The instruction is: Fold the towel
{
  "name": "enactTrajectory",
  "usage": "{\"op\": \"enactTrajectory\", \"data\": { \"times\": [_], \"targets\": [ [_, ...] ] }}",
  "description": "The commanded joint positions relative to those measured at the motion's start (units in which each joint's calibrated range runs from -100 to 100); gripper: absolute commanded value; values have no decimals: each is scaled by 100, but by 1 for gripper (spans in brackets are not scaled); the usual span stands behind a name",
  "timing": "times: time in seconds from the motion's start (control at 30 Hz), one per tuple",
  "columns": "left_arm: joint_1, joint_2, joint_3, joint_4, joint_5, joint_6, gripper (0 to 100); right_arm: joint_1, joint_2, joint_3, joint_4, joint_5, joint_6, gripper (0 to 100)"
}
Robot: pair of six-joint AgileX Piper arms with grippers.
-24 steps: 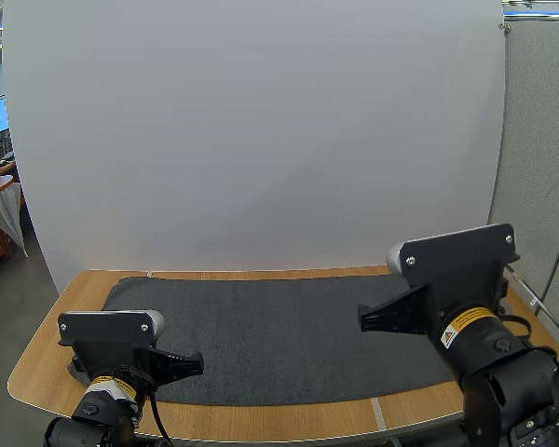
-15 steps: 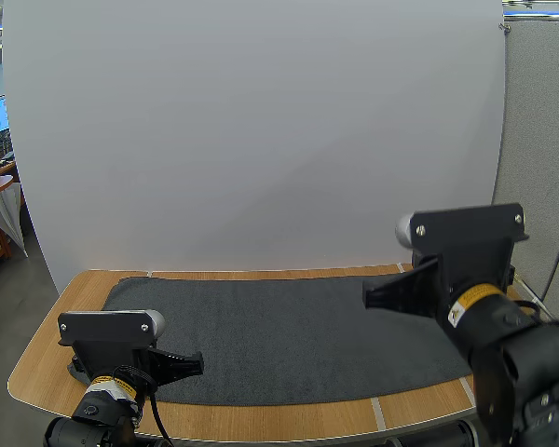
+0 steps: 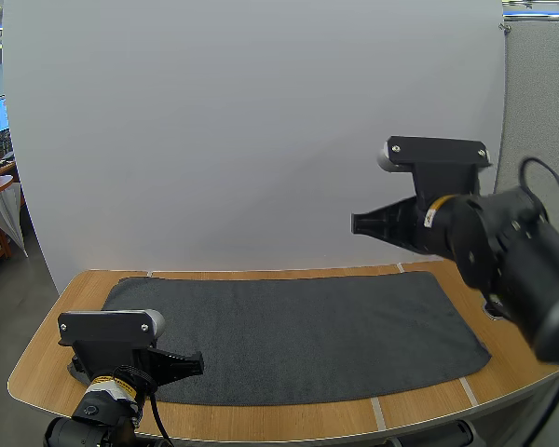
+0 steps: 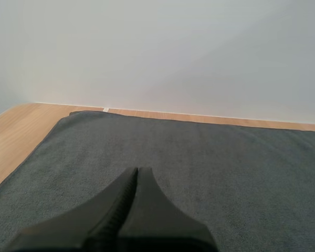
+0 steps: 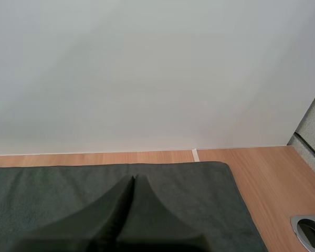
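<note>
Towel [image 3: 289, 335] flat on the surface [image 3: 37, 368], 0 folds made.
Left hand [image 4: 137, 170] low over its near edge, right hand [image 5: 134, 178] high above it; both pinched together, empty.

Nothing legible anywhere. Small yellow warning sticker [image 3: 104, 381] stuck on the left arm [image 3: 112, 328], low over the tabletop's [image 3: 37, 372] near left corner; carries dark print too small to make out. Similar yellow-and-white sticker [image 3: 434, 213] wrapped around the right arm [image 3: 503, 242], raised high above the tabletop's right edge; likewise too small to read. No brand name, number or sign decipherable on either sticker.
</note>
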State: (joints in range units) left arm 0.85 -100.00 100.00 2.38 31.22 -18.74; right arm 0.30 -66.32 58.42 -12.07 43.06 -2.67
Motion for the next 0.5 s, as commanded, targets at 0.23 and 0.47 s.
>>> {"op": "enactTrajectory", "data": {
  "times": [0.23, 0.47],
  "targets": [
    [9, 0, 0, 3, -51, -64, 0, -31, 2064, -695, -2101, -518, 2017, 0],
    [9, 0, 0, 3, -51, -64, 0, -368, 2824, -908, -2376, -766, 2513, 0]
  ]
}}
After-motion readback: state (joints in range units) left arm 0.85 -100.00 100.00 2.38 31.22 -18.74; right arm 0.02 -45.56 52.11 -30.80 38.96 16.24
